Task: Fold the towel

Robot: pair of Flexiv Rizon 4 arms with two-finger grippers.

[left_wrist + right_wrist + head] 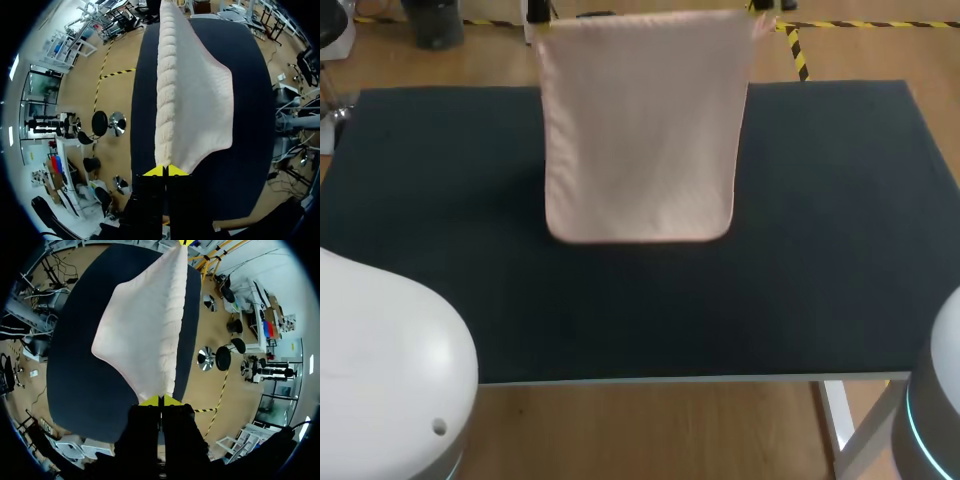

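Table (pixel 840 250): dark and matte, seen from above and behind, with both arms reaching out over its far side.
Towel (pixel 640 130): pale pink, lifted off the table and hanging as a sheet over the far middle of it. I cannot tell whether its lower edge brushes the surface.
Left gripper (pixel 165 171): clenched on one upper corner of the towel, yellow tips pressed together with cloth between them.
Right gripper (pixel 161 400): clamped the same way on the other upper corner.
Step in hand: likely carrying the hanging towel so it can be laid down and doubled over.
Doing it well: move both arms in step and at the same height, so the held edge is taut and level. Let the free lower edge meet the table first, then lay the rest down over it without dragging. Pulling the corners further apart would strain the cloth; letting them close in would make the sheet sag and crease.
Finish of the fold: release only when the held corners sit over the lower corners, edge on edge.
Orientation: the held top edge runs left to right between the grippers, and the sheet faces the head camera.
Long axis: it appears to run downward from that edge to the rounded lower corners, though the steep view makes this uncertain.
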